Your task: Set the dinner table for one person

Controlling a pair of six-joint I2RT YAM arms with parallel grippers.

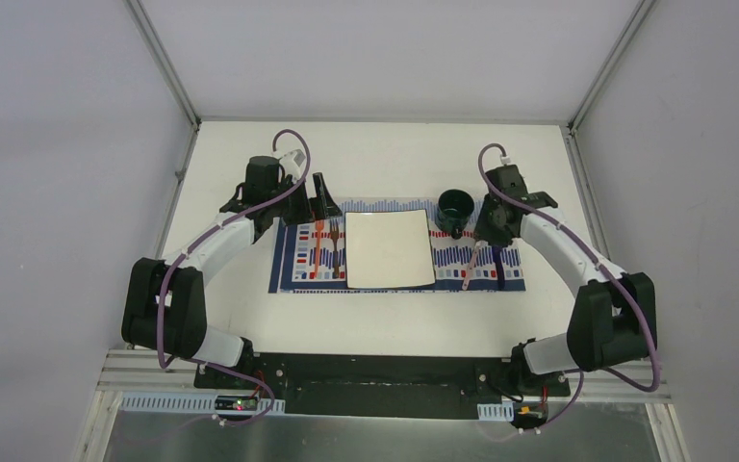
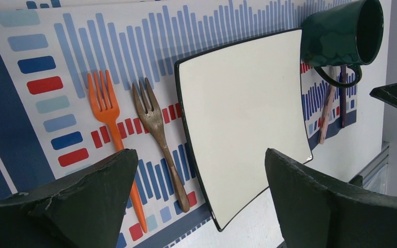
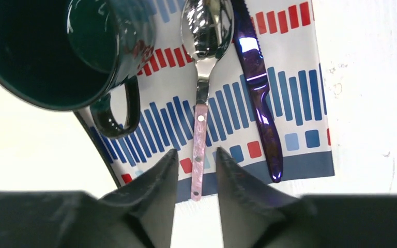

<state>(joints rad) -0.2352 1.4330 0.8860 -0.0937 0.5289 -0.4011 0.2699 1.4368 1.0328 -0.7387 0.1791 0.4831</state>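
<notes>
1. The dinner table (image 1: 375, 159) lies flat beneath both arms, carrying the placemat (image 1: 284, 271).
2. It should be rigid and heavy (nothing to grasp).
3. The left gripper (image 2: 199, 155) gapes wide; the right gripper (image 3: 196, 151) seems narrowly parted.

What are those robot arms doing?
They are setting the dinner table for one. A white plate sits on a striped placemat, with an orange fork and a wooden fork on its left, and a spoon, a knife and a green mug on its right. The left tool and the right tool hover open, holding nothing.
</notes>
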